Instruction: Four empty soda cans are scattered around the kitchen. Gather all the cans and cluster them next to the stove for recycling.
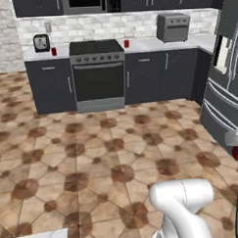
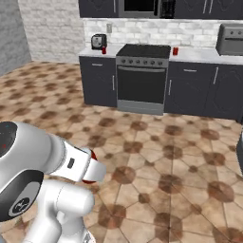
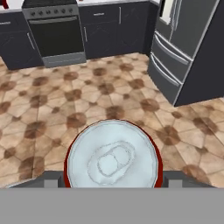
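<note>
- Two soda cans already stand on the counter [image 1: 152, 43] flanking the stove [image 1: 98, 75]: one can left of the stove [image 1: 54, 51], close by the small toaster [image 1: 41, 43], and one can right of the stove [image 1: 126, 43], just beside the cooktop edge. From the other side they show again, left [image 2: 104, 50] and right [image 2: 175, 51] of the range.
- A third can [image 3: 112, 157] sits in the gripper [image 3: 112, 183], its silver top with the pull tab facing the hand camera. The fingers themselves are mostly below the frame edge, but the can rests squarely between them, so I judge the gripper clamped on it.
- The robot stands well back on the tiled floor [image 1: 93, 156], the stove across the room from it. My guess is this can is being carried toward the stove and has yet to be set down.
- So by my count two look placed, one is in transit, and a fourth is unaccounted for.
- Whether the two counter cans count as clustered is doubtful, since they sit on opposite sides of the stove.
- Hard to make out: a bit of red [image 2: 90, 167] peeks behind the white forearm in the right base view, probably the carried can, though most of it is covered.
- At the right edge of the left base view the wrist is cut off beside the fridge [image 1: 222, 92], with a red sliver there too small to name.
</note>
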You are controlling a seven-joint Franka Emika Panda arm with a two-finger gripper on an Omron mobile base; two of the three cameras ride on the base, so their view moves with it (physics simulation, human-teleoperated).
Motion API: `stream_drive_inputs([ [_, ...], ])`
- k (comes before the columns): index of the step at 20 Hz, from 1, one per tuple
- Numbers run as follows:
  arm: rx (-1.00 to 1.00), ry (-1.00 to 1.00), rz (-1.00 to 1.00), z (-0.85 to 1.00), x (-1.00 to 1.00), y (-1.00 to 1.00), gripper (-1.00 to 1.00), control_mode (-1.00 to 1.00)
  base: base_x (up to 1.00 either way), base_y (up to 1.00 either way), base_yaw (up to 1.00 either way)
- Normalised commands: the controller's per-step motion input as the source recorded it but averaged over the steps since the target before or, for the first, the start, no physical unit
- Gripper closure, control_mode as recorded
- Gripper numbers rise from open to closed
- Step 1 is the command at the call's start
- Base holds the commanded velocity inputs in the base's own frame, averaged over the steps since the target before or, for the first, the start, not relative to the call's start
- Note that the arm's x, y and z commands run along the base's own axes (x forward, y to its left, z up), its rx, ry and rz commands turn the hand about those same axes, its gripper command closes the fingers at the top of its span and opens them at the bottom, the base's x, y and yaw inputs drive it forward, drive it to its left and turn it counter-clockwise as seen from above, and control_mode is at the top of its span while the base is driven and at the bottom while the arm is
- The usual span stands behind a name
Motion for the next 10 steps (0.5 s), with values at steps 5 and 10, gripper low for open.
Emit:
stream_drive_inputs([
  [5, 0.0, 0.0, 0.0, 0.0, 0.0, 0.0, 1.0, 1.0, 0.87, -0.13, 0.04],
  [10, 0.0, 0.0, 0.0, 0.0, 0.0, 0.0, 1.0, 1.0, 0.93, -0.19, 0.02],
])
